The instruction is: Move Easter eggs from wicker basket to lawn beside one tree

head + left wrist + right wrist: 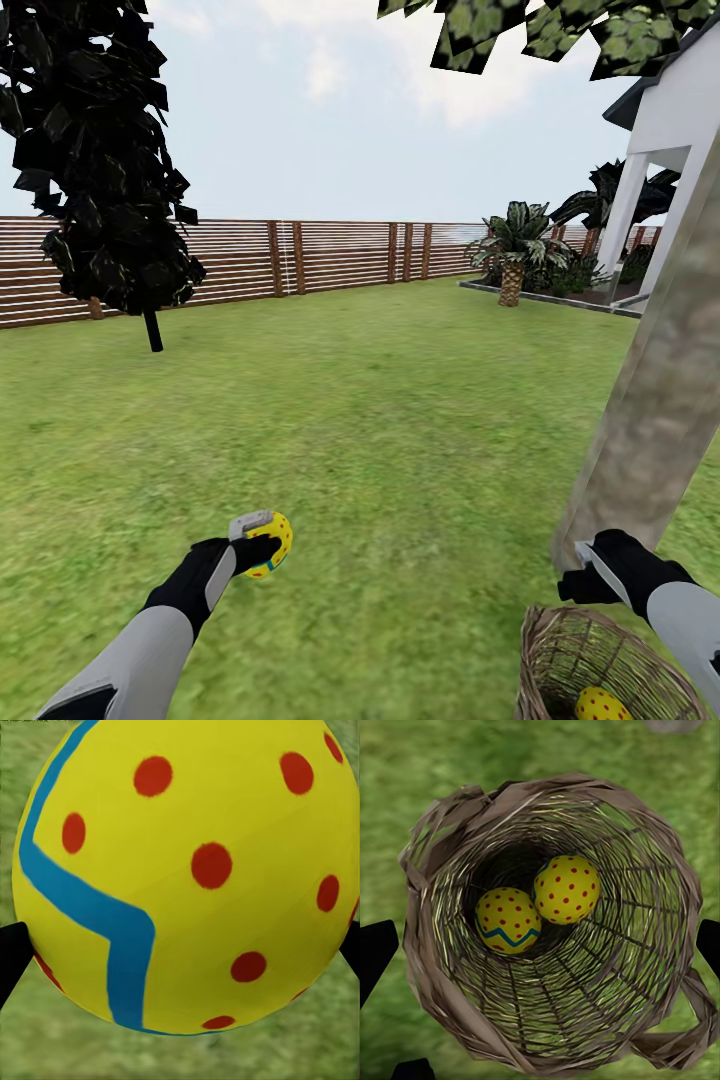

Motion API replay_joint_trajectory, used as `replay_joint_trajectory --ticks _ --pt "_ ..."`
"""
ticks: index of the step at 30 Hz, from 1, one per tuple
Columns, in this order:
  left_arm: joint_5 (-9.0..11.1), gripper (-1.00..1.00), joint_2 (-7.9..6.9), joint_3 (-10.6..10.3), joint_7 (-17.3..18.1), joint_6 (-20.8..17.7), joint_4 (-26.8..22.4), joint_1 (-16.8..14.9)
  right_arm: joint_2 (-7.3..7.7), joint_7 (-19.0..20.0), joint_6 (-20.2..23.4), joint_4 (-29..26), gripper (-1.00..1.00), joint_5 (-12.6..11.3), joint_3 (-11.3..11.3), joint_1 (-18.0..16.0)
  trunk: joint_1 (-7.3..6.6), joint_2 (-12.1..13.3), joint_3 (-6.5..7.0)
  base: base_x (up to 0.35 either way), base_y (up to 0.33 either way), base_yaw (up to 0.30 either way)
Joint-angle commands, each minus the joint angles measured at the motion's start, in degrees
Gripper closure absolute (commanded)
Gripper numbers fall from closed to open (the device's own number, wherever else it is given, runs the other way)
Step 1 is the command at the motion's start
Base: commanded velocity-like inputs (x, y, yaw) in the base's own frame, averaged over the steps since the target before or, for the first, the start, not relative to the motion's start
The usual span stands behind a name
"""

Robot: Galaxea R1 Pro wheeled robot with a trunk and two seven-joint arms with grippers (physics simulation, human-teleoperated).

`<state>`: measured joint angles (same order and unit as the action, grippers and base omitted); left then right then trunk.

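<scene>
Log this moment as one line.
left gripper: shut on egg, over lawn | right gripper: open above basket | in basket: two eggs | tree beside basket

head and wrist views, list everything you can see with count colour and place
yellow red-dotted Easter egg with blue zigzag: 1, held in the left claw over the lawn
yellow red-dotted eggs in basket: 2, one with a blue zigzag band, touching at the bottom
brown woven wicker basket: 1, on the grass beside the trunk
thick grey-brown tree trunk: 1, right side
dark narrow tree: 1, far left by the fence
brown slatted wooden fence: 1, across the back
palm-like plant: 1, green, near the house
white house: 1, far right
green lawn: 1, everywhere
left claw: 1, black, shut on the egg
right claw: 1, black, open above the basket
</scene>
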<state>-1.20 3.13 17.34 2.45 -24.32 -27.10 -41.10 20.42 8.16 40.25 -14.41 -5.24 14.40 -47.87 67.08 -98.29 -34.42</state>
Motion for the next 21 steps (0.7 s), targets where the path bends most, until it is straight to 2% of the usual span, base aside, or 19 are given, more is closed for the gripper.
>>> replay_joint_trajectory --ticks 1,3,5,7,21 --pt "-0.2 1.00 0.06 0.5 0.3 -0.4 -0.1 0.0 0.06 0.0 0.3 -0.1 -1.00 -0.5 0.5 0.0 0.00 0.0 -0.06 0.000 0.000 0.000" --pt "-0.2 1.00 -0.06 0.4 0.3 -2.0 -0.2 0.0 0.02 0.0 0.3 -0.1 -1.00 -0.5 0.5 0.0 0.00 0.0 -0.06 0.000 0.000 0.000" --pt "-0.1 1.00 -0.15 0.4 0.4 -7.2 -0.5 0.0 -0.02 0.0 0.3 -0.1 -1.00 -0.5 0.6 0.0 0.00 0.0 -0.06 0.000 0.000 0.000" --pt "-0.2 1.00 -0.08 0.3 0.3 -8.5 -0.6 0.0 -0.02 0.0 0.3 -0.1 -1.00 -0.5 0.6 0.0 0.00 0.0 -0.06 0.000 0.000 0.000" --pt "-0.2 1.00 -0.23 0.3 0.1 -8.1 -0.9 0.0 0.20 0.0 0.3 -0.1 -1.00 -0.6 0.5 0.0 0.00 0.0 -0.06 0.000 -0.007 0.000"
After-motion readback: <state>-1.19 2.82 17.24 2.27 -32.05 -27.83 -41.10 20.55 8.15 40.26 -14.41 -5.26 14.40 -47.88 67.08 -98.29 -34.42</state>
